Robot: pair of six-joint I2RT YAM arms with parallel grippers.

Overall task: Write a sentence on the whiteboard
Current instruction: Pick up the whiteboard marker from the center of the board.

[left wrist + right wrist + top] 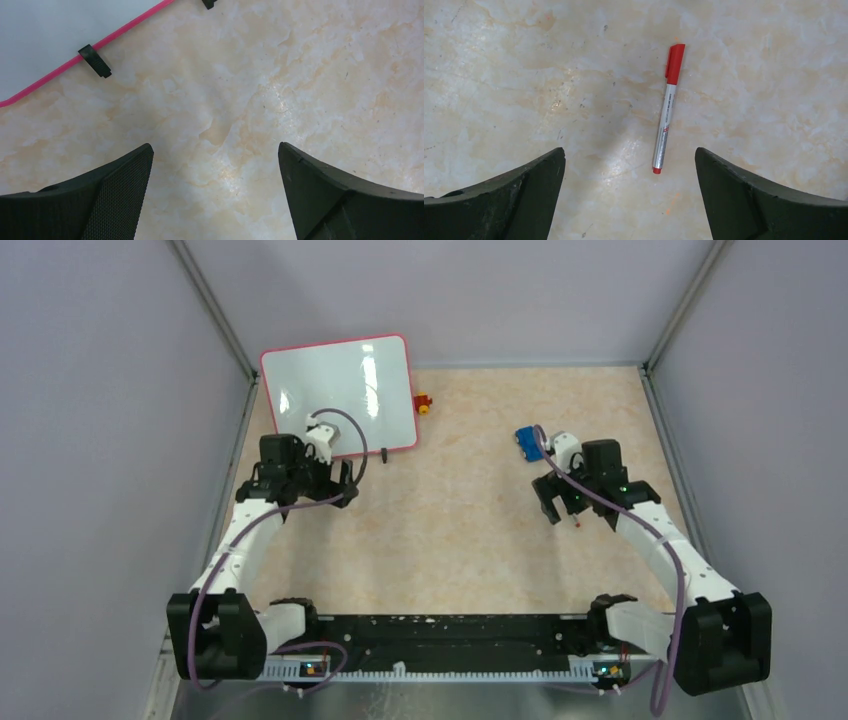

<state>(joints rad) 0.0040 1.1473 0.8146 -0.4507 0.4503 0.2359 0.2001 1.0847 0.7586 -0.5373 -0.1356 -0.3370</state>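
Observation:
The whiteboard (pixel 340 390) lies flat at the back left, glossy white with a pink-red rim; no sentence shows on its face. Its near edge and white face (pixel 40 30) with a black clip (pixel 95 61) cross the top left of the left wrist view. My left gripper (pixel 335 482) (pixel 215 146) hovers open just in front of that edge, over bare table. A capped red and silver marker (pixel 666 112) lies on the table under my right gripper (pixel 562 508) (pixel 629 149), which is open with the marker's rear end between its spread fingers, untouched.
A small red and yellow object (pixel 423 403) sits just right of the whiteboard. A blue object (pixel 527 440) lies behind the right wrist. Grey walls close in the table on the left, back and right.

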